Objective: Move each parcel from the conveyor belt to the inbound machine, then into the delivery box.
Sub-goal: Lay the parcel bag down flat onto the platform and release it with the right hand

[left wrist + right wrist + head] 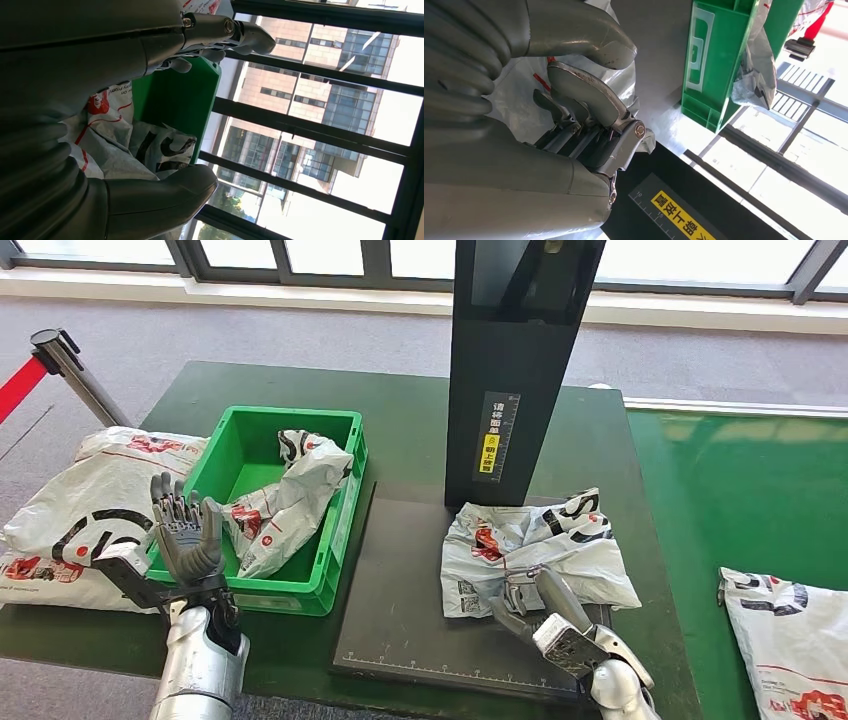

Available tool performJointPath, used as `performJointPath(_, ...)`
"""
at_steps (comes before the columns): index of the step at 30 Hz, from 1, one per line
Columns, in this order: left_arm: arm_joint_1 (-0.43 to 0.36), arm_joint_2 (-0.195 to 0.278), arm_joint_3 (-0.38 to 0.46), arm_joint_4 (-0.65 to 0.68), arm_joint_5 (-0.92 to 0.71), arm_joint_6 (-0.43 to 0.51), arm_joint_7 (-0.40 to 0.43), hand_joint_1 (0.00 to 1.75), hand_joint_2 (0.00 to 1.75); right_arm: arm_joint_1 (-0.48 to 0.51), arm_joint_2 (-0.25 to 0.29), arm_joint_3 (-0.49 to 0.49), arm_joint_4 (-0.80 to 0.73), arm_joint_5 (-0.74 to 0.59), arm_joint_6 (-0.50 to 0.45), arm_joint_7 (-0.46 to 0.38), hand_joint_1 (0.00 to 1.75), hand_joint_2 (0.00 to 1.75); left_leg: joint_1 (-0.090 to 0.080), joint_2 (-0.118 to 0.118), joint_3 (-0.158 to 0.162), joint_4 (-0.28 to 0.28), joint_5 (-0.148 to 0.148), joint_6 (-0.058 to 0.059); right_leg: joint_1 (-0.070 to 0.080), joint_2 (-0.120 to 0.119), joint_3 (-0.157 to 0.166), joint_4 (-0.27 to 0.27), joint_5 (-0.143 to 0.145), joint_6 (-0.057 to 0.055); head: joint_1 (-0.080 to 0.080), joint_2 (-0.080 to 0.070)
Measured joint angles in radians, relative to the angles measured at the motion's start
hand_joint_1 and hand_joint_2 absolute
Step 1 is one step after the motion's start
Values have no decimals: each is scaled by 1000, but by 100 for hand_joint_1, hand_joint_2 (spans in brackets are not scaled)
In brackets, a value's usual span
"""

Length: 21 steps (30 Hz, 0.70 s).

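**Grey parcel on the scanner plate, right hand at its near edge**

Grey-and-white plastic marks the parcel [535, 550] in the head view: it lies crumpled on the black plate of the inbound machine [420, 630], at the foot of the machine's dark upright column [515, 360]. The right hand [540, 610] reaches in from the near edge of the counter [410, 430], its fingers touching the parcel's near edge. Whether they grip it I cannot tell. The left hand [185, 535] is raised at the near-left corner of the green delivery box [335, 540], fingers spread upright, holding nothing. A second parcel [285, 505] lies inside that box, another [80, 510] rests on the counter's left edge, and one more [795, 640] sits on the green conveyor belt [740, 500] at right.

From the left wrist, the left hand [150, 55] is wide, thumb apart from the extended fingers, with the green box [175, 95] beyond.

From the right wrist, the right hand [584, 125] has its fingers curled against the parcel's film [519, 100].
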Motion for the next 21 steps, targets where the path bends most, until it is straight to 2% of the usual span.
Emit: performJointPath(21, 0, 0, 0, 0, 0, 0, 0, 0, 175, 0, 0, 0, -2, 0, 0, 0, 175, 175, 0, 0, 0, 0, 0, 0, 0, 0, 0, 0, 0, 0, 0, 0)
